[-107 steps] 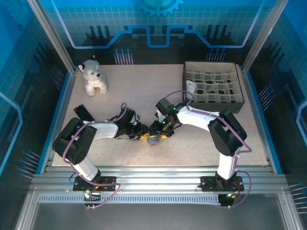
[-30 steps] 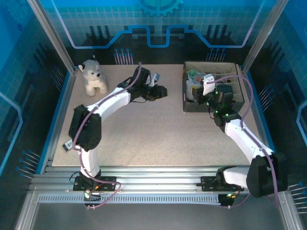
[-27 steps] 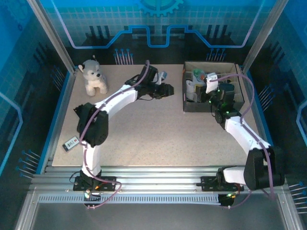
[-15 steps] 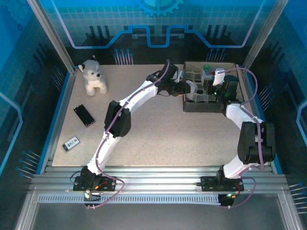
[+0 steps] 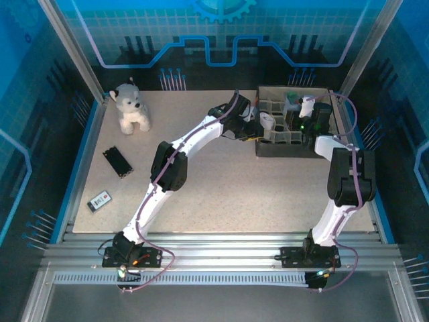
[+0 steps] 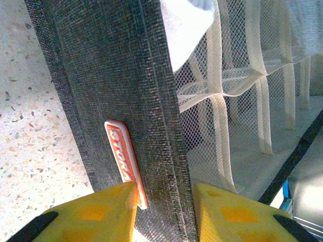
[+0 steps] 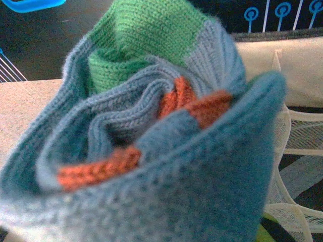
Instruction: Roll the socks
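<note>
One organiser box (image 5: 295, 147) of dark grey fabric stands on the surface (image 5: 221, 188), its inside split into cells by pale mesh dividers (image 6: 222, 116). We note a white sock (image 5: 267, 121) bundled in a cell against the box's left wall. In the left wrist view its white fabric rises above that wall. We cannot make out the contents of the other cells.

The teal-green sock (image 7: 151, 131) is rolled into a bundle, with green and grey-blue bands outside and the orange cuff coiled within. It sits over the far row of the box, with mesh cells showing beside and below it. We cannot tell whether it touches the dividers.

The right tool (image 5: 299, 107) is closed on this roll, its fingers largely hidden by the knit. The left tool (image 6: 164, 199) straddles the box's left wall. Its two yellow fingers (image 6: 106, 212) are still closing around the fabric, one outside and one inside. The outer one is by the end of an orange label (image 6: 121, 156) on the wall's outer face.

The box's right wall runs close to the right edge of the surface, and its far wall close to the far edge. Left of the box and nearer than it, we find broad open surface. Well apart from the box, to its left, are a plush dog (image 5: 131, 109), a black flat object (image 5: 117, 162) and a small card (image 5: 100, 200).
</note>
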Controlling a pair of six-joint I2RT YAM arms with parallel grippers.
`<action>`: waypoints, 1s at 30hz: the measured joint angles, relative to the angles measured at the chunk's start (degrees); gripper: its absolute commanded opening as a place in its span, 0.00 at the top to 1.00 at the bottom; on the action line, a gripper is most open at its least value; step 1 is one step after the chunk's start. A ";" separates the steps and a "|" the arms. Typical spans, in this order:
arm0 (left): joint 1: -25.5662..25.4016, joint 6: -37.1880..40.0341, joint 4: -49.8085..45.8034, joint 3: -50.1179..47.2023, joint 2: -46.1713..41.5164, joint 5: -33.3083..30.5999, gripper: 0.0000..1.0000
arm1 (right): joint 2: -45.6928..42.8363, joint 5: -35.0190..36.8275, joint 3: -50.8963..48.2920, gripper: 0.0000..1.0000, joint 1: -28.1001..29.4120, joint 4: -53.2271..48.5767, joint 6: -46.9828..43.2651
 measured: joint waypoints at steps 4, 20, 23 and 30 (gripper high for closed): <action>0.00 -0.02 0.09 0.00 0.00 0.00 0.67 | 1.20 0.17 0.39 1.00 -0.09 -0.11 0.46; 0.00 -0.87 0.55 0.00 0.11 0.02 0.70 | 0.55 0.50 -3.65 1.00 -2.84 -0.17 0.83; 0.00 -1.09 0.59 0.00 0.17 0.04 0.70 | 0.55 0.52 -3.65 1.00 -2.84 -0.07 0.83; 0.00 -1.09 0.79 -0.02 0.17 0.04 0.70 | 0.50 0.70 -3.56 1.00 -2.84 -0.07 0.83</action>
